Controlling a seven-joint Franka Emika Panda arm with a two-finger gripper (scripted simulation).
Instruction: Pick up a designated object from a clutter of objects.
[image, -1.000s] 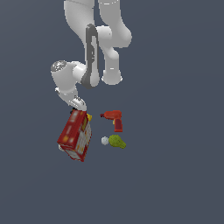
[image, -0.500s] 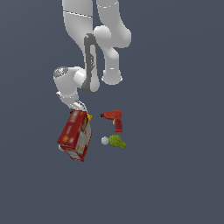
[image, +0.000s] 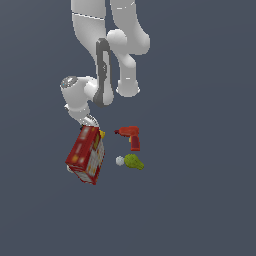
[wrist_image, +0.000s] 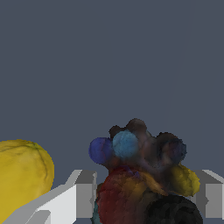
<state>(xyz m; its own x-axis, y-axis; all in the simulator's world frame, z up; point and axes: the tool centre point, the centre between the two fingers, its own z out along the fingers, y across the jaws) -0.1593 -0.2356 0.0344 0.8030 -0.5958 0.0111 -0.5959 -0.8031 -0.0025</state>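
Two fingers (wrist_image: 78, 197) of the gripper (wrist_image: 144, 201) flank the lumpy dark thing (wrist_image: 140, 175) — whether they pinch it I cannot tell. It sits behind the red box (image: 86, 155) — drill (image: 131, 136), pear (image: 134, 162), white ball (image: 119, 160) nearby.

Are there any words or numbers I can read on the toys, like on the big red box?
None can be read.
Red box: yellow and pale patches that may be print, too blurred to read.
Drill: no marks show.
Lumpy dark thing between the tool's fingers: only colour patches, no writing.
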